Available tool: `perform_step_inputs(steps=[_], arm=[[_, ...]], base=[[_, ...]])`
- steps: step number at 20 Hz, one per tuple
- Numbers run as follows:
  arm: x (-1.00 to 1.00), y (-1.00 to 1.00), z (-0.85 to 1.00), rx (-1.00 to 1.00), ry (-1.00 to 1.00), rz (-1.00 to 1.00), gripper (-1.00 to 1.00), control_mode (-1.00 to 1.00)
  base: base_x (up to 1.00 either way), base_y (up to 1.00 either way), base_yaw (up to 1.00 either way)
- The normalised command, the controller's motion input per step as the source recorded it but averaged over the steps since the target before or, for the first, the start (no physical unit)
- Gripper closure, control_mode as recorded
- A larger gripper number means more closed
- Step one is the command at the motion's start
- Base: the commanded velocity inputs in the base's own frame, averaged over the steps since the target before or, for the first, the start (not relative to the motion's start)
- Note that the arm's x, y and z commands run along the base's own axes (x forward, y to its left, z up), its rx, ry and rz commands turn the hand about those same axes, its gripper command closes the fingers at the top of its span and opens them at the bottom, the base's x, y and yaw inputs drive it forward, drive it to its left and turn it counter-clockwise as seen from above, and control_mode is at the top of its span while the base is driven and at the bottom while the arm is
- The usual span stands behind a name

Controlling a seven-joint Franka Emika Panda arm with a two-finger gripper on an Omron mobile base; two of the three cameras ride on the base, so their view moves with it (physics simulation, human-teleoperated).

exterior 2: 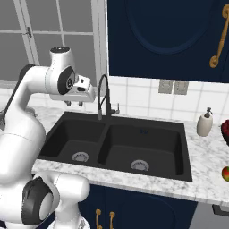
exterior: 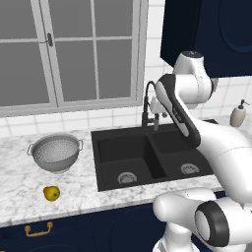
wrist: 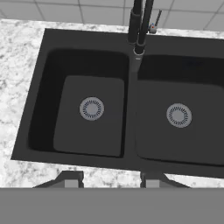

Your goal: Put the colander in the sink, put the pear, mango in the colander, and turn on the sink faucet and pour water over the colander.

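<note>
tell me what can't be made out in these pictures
- Gripper: in the hand view just the fingertips rise above the bottom band, nothing between them; in the left base view the arm hides it.
- Fruit at the right edge in the right base view: cut off, kind unclear.
- Yellow fruit near the colander, left base view: too small to name.
- Faucet, hand view: spout top cut off.

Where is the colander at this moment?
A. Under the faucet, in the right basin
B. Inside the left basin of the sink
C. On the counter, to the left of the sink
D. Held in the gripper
C: the colander stands on the marble counter left of the sink, whose two basins hold nothing but their drains.
</note>
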Motion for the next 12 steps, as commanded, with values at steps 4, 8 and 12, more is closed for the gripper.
perform_step_inputs(steps=[4,8,12], arm=[[-0.09,0.0,0.0,0.0,-0.01,0.0,-1.0,-1.0],[-0.55,0.21,-0.08,0.0,-0.06,0.03,-1.0,-1.0],[-0.45,0.45,-0.12,0.0,-0.02,-0.02,-1.0,-1.0]], base=[[0.0,0.0,0.0],[0.0,0.0,0.0],[0.0,0.0,0.0]])
